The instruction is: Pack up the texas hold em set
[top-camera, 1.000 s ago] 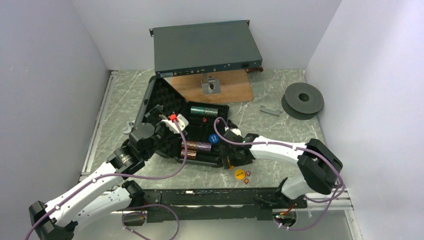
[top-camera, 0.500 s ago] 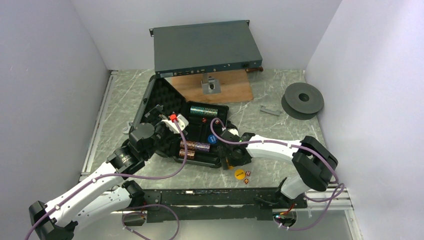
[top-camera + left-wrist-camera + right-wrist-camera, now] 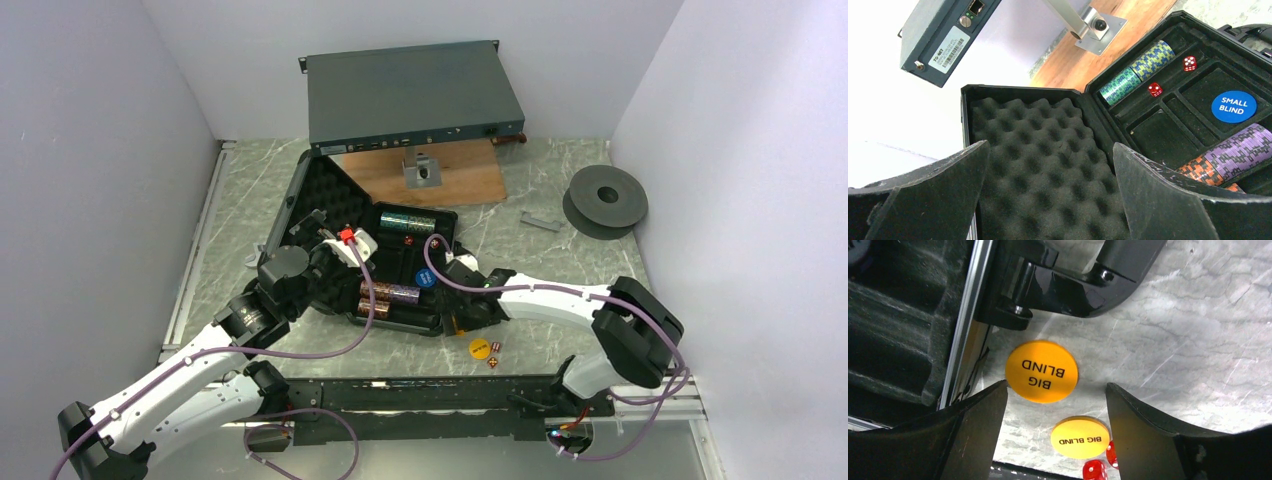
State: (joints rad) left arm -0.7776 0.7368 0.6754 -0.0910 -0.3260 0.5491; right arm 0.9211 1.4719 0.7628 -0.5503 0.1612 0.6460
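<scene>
Hovering over the open black plastic case [image 3: 325, 195], which is sitting left of centre toward the near edge of the grey marbled worktop [image 3: 1188, 330], the left fingers [image 3: 965, 170] are spreading wide and holding nothing. Rolls of striped poker chips [image 3: 1135, 70] and a round blue SMALL BLIND button [image 3: 1233, 106] are lying in the case's slots.

Just past the case's right wall, the right fingers [image 3: 973, 420] are also standing open and gripping nothing. A flat orange BIG BLIND disc [image 3: 1042, 371] is sitting between them, close to one finger and apart from the other. A second, yellow BIG BLIND disc [image 3: 1080, 437] and small red dice [image 3: 1093, 471] are lying closer to the near edge, outside the case.

Both discs are probably going to handle as thin, light, stiff plastic, slick on the hard worktop. Pinching one across its rim, with the fingers nearly brushing the surface, is looking like the best hold. Whether the orange one is lying flat or leaning on the case, I cannot tell. The dice are looking hard and apt to roll, so squeezing opposite faces is seeming wisest.
</scene>
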